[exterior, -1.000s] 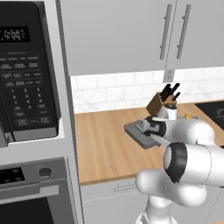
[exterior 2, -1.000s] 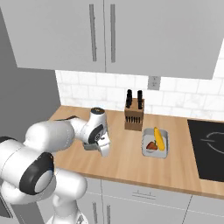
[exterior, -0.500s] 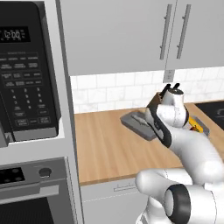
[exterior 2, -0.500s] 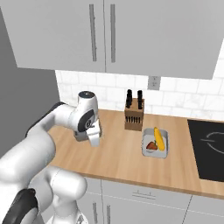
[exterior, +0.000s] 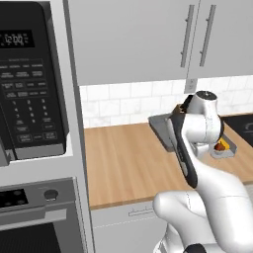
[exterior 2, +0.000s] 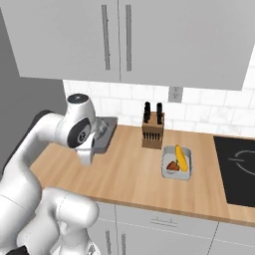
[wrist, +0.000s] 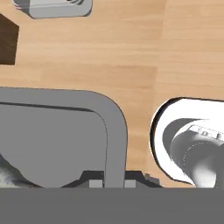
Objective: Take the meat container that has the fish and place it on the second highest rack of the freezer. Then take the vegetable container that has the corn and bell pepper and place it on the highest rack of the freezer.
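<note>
Grey meat tray gripped by its rim above the wooden counter

In the hand view the gripper pinches the rim of the meat container, with a sliver of the fish at its lower left. Bare counter spreads around the raised tray. Farther right, past the knife block, the vegetable container sits flat holding the corn and bell pepper, near the cooktop.

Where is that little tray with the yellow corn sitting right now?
In the right base view the vegetable container sits on the wooden counter, just right of the knife block and left of the black cooktop.
</note>
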